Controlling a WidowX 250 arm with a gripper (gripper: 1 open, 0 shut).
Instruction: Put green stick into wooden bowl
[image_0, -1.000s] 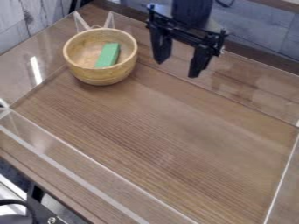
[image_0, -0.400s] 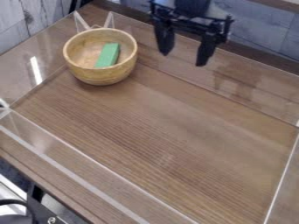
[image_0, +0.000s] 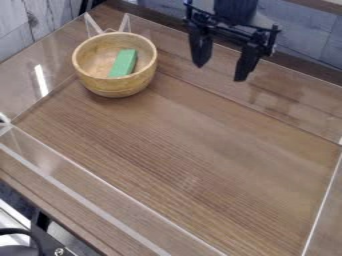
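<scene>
One green stick (image_0: 124, 63) inside wooden bowl (image_0: 94, 85)

My gripper (image_0: 222, 57) is matte black all over: two long, narrow fingers (image_0: 202, 52) tapering to blunt tips, hung from a wide black crossbar. Above that sits my boxy black wrist housing, partly cropped.
</scene>
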